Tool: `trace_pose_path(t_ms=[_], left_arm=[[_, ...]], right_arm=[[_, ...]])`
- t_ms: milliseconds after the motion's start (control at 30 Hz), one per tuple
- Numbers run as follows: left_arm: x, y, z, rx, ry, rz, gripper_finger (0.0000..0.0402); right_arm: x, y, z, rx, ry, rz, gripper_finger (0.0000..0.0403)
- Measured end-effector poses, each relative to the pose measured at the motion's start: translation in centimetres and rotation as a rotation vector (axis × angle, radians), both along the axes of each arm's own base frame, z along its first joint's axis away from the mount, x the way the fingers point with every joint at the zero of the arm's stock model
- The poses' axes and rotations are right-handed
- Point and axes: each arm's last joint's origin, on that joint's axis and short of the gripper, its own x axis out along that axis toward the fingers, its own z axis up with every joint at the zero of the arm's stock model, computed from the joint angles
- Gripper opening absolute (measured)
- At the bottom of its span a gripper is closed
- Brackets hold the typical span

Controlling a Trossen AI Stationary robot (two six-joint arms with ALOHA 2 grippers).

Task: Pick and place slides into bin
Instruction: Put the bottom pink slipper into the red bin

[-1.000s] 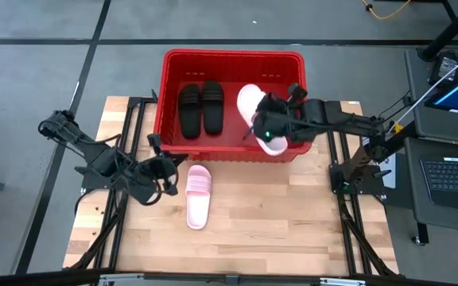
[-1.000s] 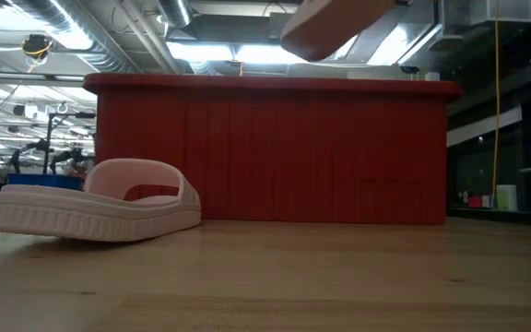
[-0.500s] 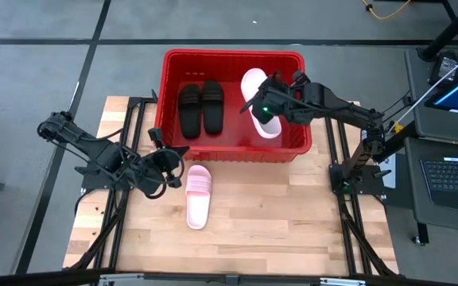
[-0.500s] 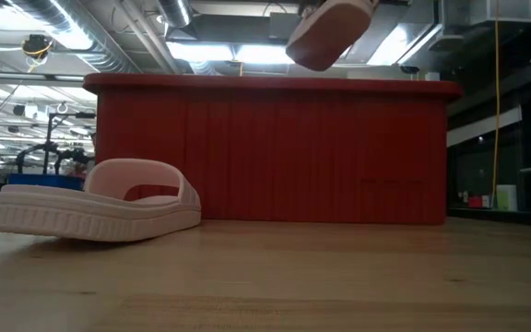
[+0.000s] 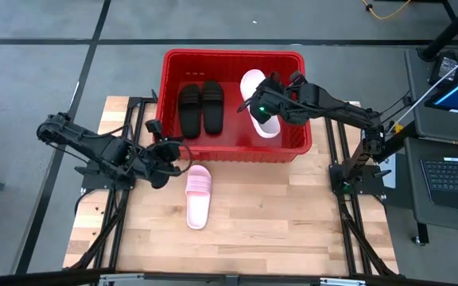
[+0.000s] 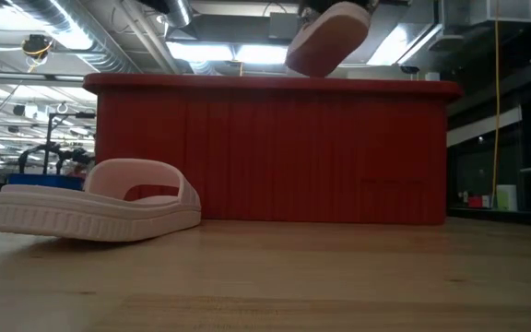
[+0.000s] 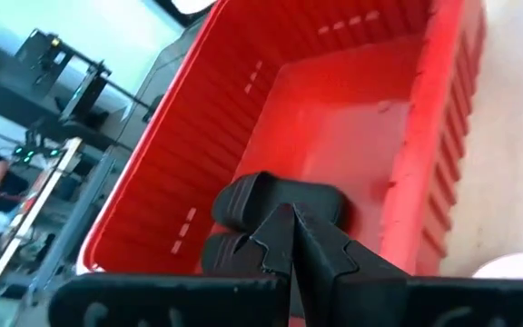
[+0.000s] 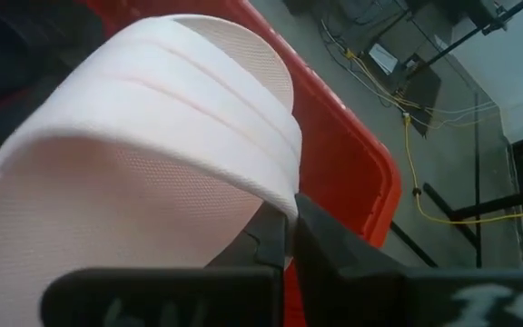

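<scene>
Since a second ago, your right pincer is carrying its clamped pink slide deeper over the bin. Your left pincer, fingers together, is hovering beside the other pink slide on the bench.

Both arms are matte black, built of slim tubular links joined by chunkier rounded joints, with thin black cables looping along them. The left arm looks knobbly and cable-laden near its wrist. The right arm carries a small green light beside its wrist. Each gripper ends in dark, tapering, angular fingers.
</scene>
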Motion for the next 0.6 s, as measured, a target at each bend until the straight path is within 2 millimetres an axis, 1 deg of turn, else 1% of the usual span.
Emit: trace_pose_path(t_ms=[133, 267, 467, 600], left_arm=[[0.0, 0.7, -0.1, 0.017, 0.029, 0.026, 0.0001], [-0.5, 1.3, 0.4, 0.035, 0.040, 0.027, 0.0002], [-1.9, 2.0, 1.3, 0.010, -0.011, 0.036, 0.0002], [-2.8, 2.3, 1.9, -0.011, -0.051, 0.042, 0.0001]], right_arm=[[0.6, -0.8, -1.1, -0.005, 0.016, -0.003, 0.0013], [1.2, -1.5, -1.8, -0.017, 0.020, 0.011, 0.0013], [1.1, -3.0, -2.1, -0.001, 0.012, -0.008, 0.0013], [0.9, -3.6, -2.1, -0.002, 0.017, -0.022, 0.0012]])
